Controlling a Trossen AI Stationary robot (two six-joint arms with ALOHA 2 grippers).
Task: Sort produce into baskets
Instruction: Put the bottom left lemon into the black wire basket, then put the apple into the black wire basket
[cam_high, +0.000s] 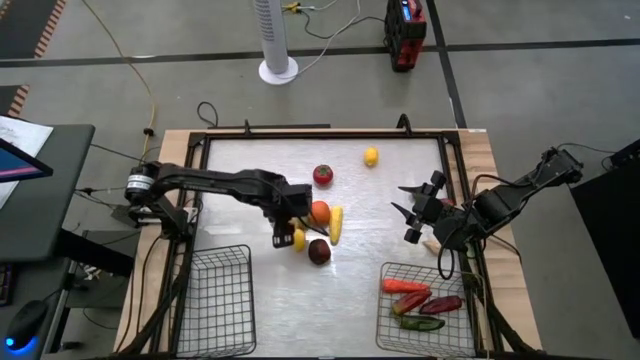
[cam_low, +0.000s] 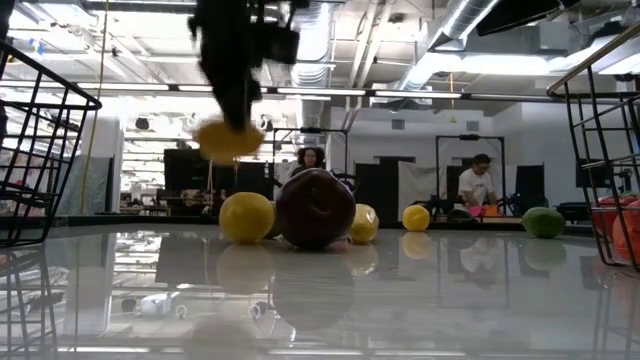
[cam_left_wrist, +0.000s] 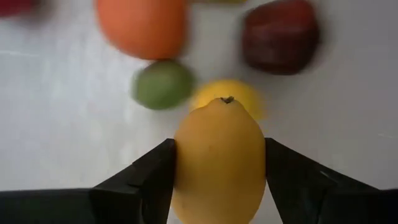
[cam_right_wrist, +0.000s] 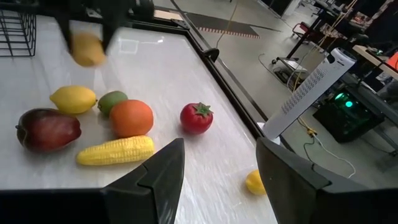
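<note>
One yellow-orange fruit (cam_left_wrist: 219, 163) is clamped in the left gripper (cam_left_wrist: 219, 180), lifted; next, carry it to the left basket (cam_high: 212, 300).

The right gripper (cam_right_wrist: 219, 174) waits, parted and empty.

A yellow-orange mango (cam_left_wrist: 219, 158) hangs lifted above the mid-table cluster: lemon (cam_right_wrist: 73, 99), lime (cam_right_wrist: 112, 101), orange (cam_right_wrist: 131, 117), corn cob (cam_right_wrist: 115, 150), dark red apple (cam_right_wrist: 48, 129). A tomato (cam_right_wrist: 196, 118) lies farther off.

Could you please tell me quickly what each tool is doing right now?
Left tool: shut on the yellow-orange fruit, lifted off the table.
Right tool: open, empty.
</note>
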